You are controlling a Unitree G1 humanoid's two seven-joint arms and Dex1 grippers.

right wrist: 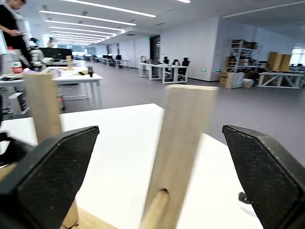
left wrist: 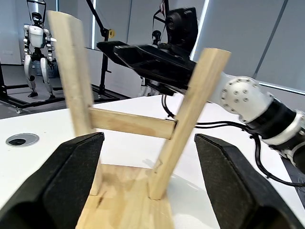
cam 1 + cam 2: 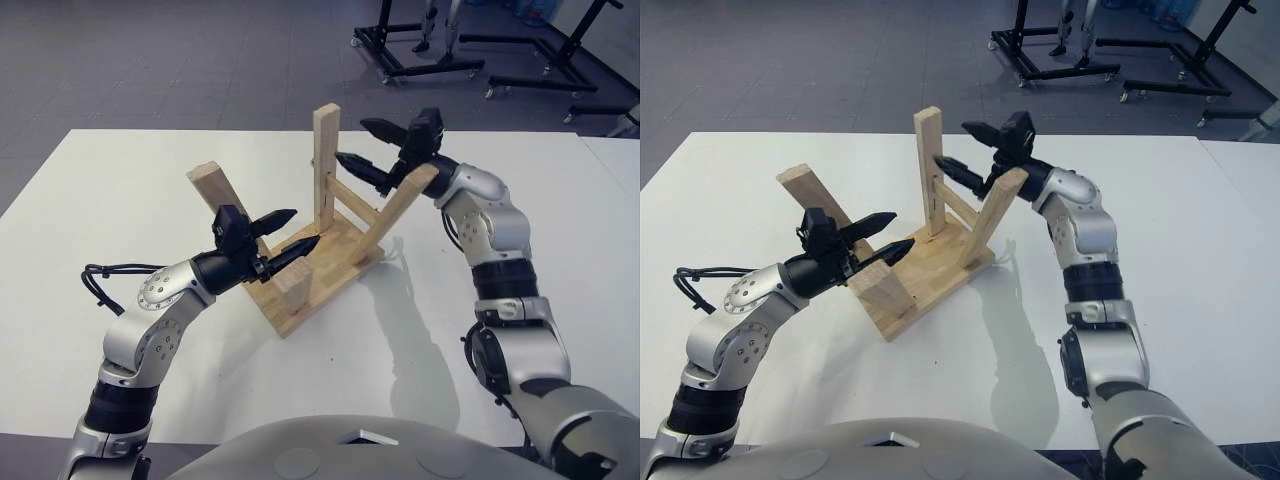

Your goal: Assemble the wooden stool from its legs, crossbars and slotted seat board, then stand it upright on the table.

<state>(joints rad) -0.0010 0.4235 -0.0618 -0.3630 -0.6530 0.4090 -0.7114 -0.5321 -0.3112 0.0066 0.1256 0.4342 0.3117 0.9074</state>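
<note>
The wooden stool lies upside down on the white table [image 3: 120, 200], its seat board [image 3: 322, 275] flat and its legs pointing up. A tall leg [image 3: 326, 165] and a slanted leg [image 3: 400, 205] are joined by a crossbar [image 3: 352, 200]. Another slanted leg [image 3: 215, 185] rises at the left, and a short leg [image 3: 292, 285] stands at the front. My left gripper [image 3: 290, 232] hovers open just over the seat board beside the short leg. My right gripper [image 3: 365, 148] is open at the slanted leg's top; its fingers [image 1: 47, 176] point toward the tall leg.
A black cable [image 3: 95, 275] loops on the table beside my left arm. A round grommet [image 2: 18, 139] is set into the tabletop. Black wheeled stands [image 3: 440, 50] sit on the floor beyond the far edge. Bare table surrounds the stool.
</note>
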